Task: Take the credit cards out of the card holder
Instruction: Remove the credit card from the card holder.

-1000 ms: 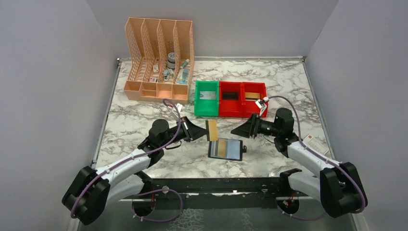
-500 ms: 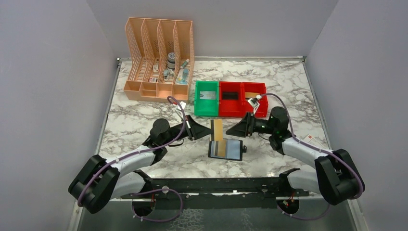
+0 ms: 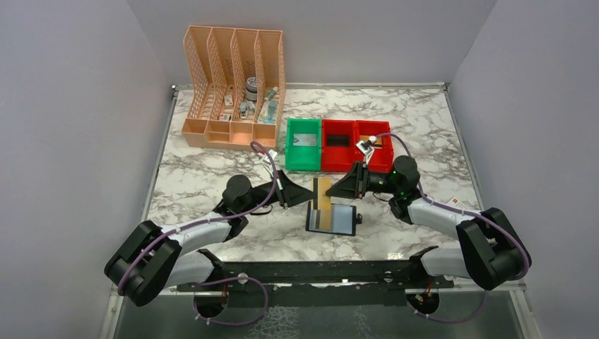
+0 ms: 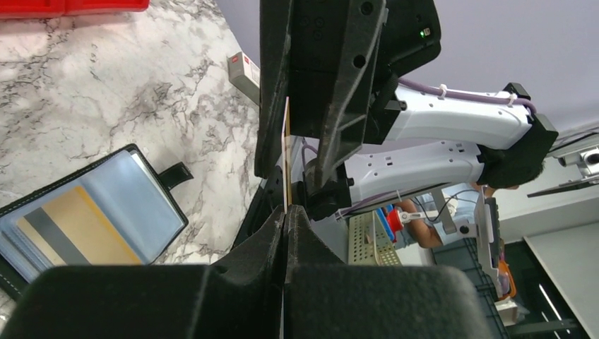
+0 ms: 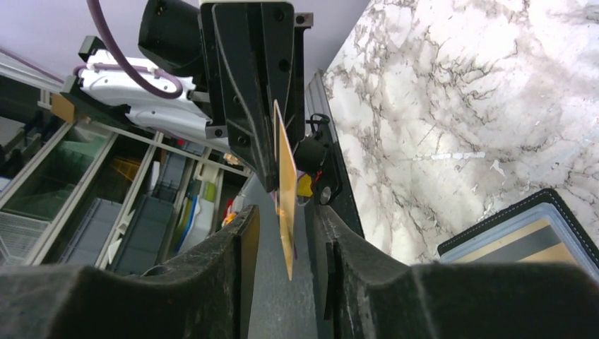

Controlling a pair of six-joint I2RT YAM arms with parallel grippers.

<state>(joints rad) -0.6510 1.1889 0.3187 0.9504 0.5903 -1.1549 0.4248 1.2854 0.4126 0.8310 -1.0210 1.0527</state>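
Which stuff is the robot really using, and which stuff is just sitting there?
Using: gold card held in the left pincer, right pincer open around it; black wallet with another card inside.
Just sitting: peach file rack, green bin, red bins.

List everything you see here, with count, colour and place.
file organizer: one, peach, back left
green bin: one, green, back centre
red bins: two, red, right of the green bin
card holder: one, black with grey-blue panels, open, front centre
tucked card: one, gold with dark stripe, card holder's left panel
held card: one, gold, on edge in the air between the arms
small box: one, white with red mark, right table edge
left arm: one, black and white, jaws shut on the held card
right arm: one, black and white, jaws open either side of the held card
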